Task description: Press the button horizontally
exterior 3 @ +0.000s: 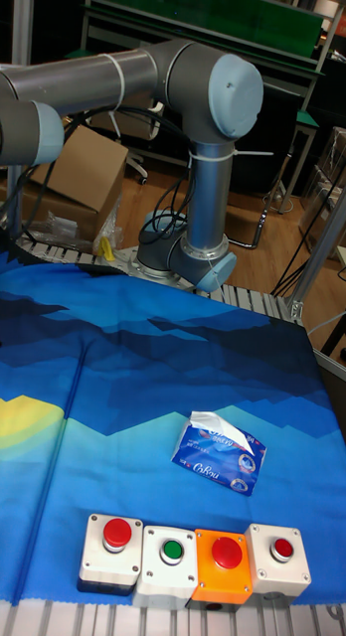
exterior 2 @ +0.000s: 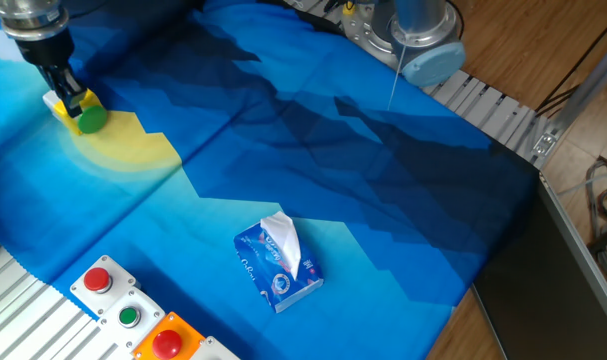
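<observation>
Tissue pack [exterior 3: 219, 456] lies behind four button boxes [exterior 3: 195, 564].

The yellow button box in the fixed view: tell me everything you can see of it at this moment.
The yellow button box is a small cube-like housing, plastic by its look, sitting on the blue cloth at the far left, on a yellow patch of the print. Its round green button faces sideways, toward the lower right. The dark gripper stands over its upper left side, apparently not touching it. The tall fixed view does not show it.
</observation>
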Controlling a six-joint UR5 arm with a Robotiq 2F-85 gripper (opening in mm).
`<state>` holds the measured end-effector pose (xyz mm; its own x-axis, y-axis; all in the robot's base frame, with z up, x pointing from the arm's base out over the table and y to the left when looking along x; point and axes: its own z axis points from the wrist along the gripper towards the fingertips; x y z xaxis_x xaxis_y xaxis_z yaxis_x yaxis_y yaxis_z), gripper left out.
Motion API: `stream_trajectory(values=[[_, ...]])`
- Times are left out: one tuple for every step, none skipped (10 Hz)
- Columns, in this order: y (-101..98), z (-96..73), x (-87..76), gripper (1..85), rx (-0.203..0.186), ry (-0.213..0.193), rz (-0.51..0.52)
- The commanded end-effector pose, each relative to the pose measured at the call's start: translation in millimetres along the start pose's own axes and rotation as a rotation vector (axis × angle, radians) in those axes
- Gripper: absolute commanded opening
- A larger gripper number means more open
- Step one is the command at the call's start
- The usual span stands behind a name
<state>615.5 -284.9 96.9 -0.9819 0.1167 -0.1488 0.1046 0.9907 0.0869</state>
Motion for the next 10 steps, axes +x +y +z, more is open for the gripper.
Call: stream_trajectory(values=[[-10.1,1.2,-6.2,1.0,0.003,-0.004,-0.012],[-22.8,2.9,-9.7,1.0,0.016,0.006,-0.031],[-45.1,4.4,-15.6,1.0,0.024,0.014,-0.067],[-70.9,4.8,-19.2,1.0,0.011,0.031,-0.103],[-97.3,4.2,-21.7,1.0,0.020,0.040,-0.143],[-105.1,2.3,-19.3,1.0,0.009,0.051,-0.145],[-101.5,-1.3,-17.8,1.0,0.020,0.054,-0.133],[-92.5,-4.3,-18.2,1.0,0.012,0.054,-0.118],[-87.6,-6.3,-17.8,1.0,0.013,0.055,-0.114],[-89.0,-6.9,-17.9,1.0,0.019,0.055,-0.117]])
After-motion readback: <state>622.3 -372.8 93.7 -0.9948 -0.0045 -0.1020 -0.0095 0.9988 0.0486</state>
